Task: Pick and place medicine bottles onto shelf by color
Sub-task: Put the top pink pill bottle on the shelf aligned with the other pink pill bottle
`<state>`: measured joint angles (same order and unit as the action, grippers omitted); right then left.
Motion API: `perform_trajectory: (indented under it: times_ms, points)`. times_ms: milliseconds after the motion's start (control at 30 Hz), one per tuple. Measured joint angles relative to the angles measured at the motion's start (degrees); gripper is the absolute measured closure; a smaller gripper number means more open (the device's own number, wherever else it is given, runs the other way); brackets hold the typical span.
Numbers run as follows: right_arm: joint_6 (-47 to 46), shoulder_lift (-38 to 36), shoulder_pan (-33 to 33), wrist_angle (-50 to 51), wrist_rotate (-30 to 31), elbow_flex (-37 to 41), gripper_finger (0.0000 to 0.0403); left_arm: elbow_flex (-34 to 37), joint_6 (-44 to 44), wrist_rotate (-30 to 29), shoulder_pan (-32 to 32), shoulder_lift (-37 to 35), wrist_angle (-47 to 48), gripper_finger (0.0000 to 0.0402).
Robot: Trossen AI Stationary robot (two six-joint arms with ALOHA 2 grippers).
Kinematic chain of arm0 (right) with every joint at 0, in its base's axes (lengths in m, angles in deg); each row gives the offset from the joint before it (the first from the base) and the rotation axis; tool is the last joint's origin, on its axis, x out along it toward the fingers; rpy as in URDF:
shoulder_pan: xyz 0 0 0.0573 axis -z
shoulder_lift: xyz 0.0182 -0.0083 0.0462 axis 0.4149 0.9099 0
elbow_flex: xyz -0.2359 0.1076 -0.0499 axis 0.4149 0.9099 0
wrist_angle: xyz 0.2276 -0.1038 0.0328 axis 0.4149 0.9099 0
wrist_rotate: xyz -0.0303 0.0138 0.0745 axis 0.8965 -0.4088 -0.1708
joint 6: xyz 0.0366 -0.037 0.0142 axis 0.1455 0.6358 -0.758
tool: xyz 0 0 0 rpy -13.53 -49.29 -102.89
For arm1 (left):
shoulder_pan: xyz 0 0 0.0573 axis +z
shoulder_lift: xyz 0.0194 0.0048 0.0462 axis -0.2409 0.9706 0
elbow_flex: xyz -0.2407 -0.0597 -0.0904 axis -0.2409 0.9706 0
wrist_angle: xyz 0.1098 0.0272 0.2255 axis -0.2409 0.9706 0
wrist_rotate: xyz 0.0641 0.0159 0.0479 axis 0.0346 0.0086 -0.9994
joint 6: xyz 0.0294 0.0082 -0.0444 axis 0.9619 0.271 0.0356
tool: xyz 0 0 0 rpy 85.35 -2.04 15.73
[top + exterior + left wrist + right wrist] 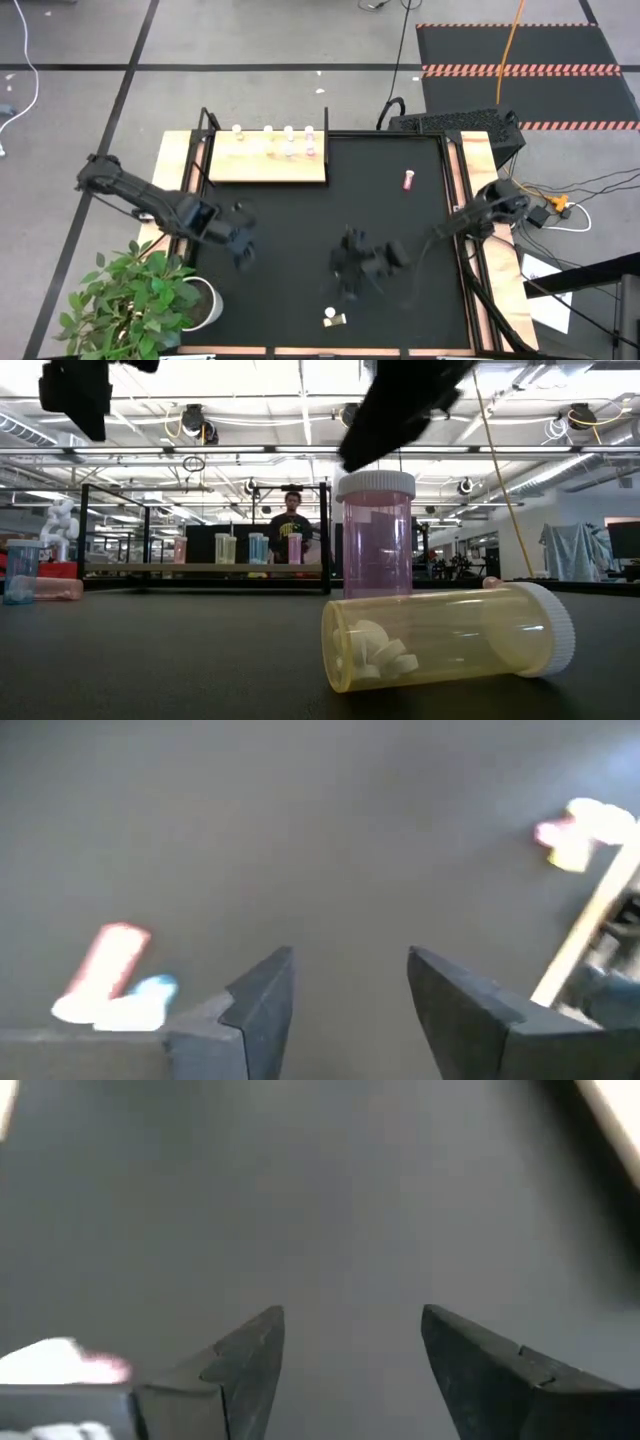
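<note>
Now a next bottle is to be picked for the shelf (266,170).
Both grippers are seen parted and empty: left gripper (350,1005) over bare mat, right gripper (350,1370) likewise. A yellow bottle (333,318) lies close to the mat's near edge; a pink bottle (408,180) lies well apart. The lying bottle should be straddled squarely across its body before closing.

Four bottles (273,138) stand in a row on the shelf (266,165) at the mat's (300,230) far left corner, another bottle (408,180) lying well right of it.
</note>
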<state>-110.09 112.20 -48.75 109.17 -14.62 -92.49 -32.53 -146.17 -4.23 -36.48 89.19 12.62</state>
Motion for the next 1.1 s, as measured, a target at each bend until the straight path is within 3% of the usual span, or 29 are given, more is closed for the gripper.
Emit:
perform_trajectory:
  times_ms: [167,267,367,500,767,933,1100]
  points:
    - [9.3,-3.3,7.7,-0.1,-4.6,0.0,0.0172,0.0,0.4,-0.2,5.4,-3.0,5.8,0.0215]
    - [14.2,-3.7,12.0,-4.1,-11.4,0.0,0.0172,0.0,1.2,-0.2,7.1,-4.4,7.8,0.0215]
    - [18.3,-1.4,16.0,-15.1,-21.6,0.0,0.0172,0.0,3.5,-0.4,8.0,-5.2,9.2,0.0217]
    - [22.5,3.6,18.7,-28.6,-28.5,-0.7,0.0172,0.0,10.6,-0.5,7.1,-4.9,11.1,0.0229]
    - [29.5,14.8,19.0,-36.9,-29.6,-6.7,0.0153,0.5,23.2,-0.6,7.2,-0.7,16.3,0.0240]
    - [29.8,17.4,19.6,-39.8,-28.5,-6.8,0.0150,3.5,22.9,-0.2,9.4,-0.1,16.2,0.0240]
    - [33.7,21.2,21.2,-46.1,-36.4,-6.9,0.0149,7.0,16.3,1.4,12.3,-0.6,17.2,0.0241]
